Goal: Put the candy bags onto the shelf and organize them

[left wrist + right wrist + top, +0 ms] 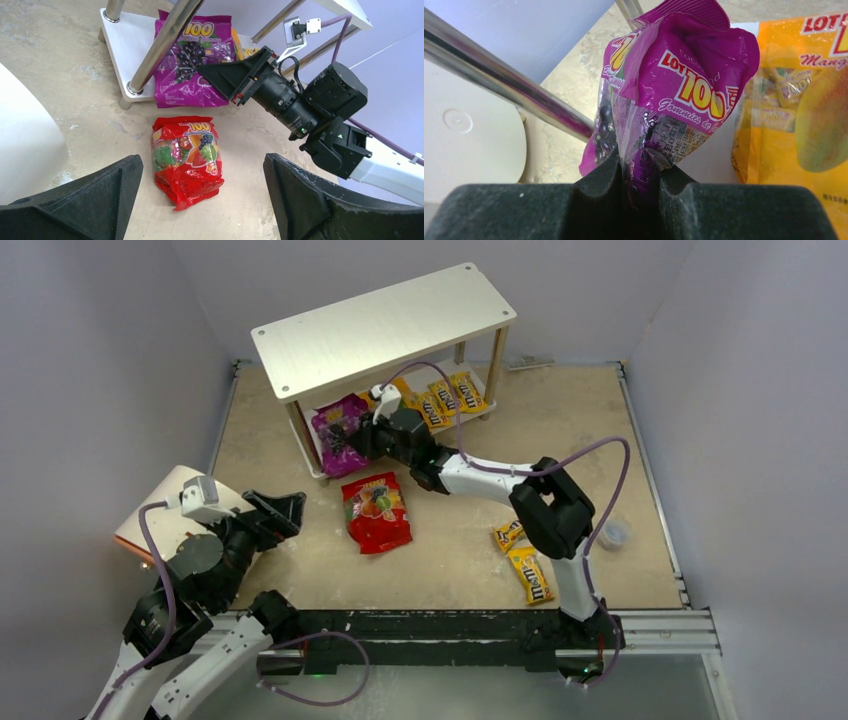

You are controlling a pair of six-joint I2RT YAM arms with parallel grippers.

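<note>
One purple bag [335,430] lies at the left end of the lower board of the shelf [380,325]. The right gripper [639,160] has its fingers [594,190] clenched on the bag's edge. One orange-yellow bag [794,115] lies just beside it on the same board, with at least three small M&M's packets [445,400] further right. One red bag [377,512] lies on the table [600,440] before the shelf. Two more M&M's packets [530,575] lie near the right arm's base. The left gripper [202,165] hovers near the red bag, fingers [100,195] spread wide, grasping nothing.
</note>
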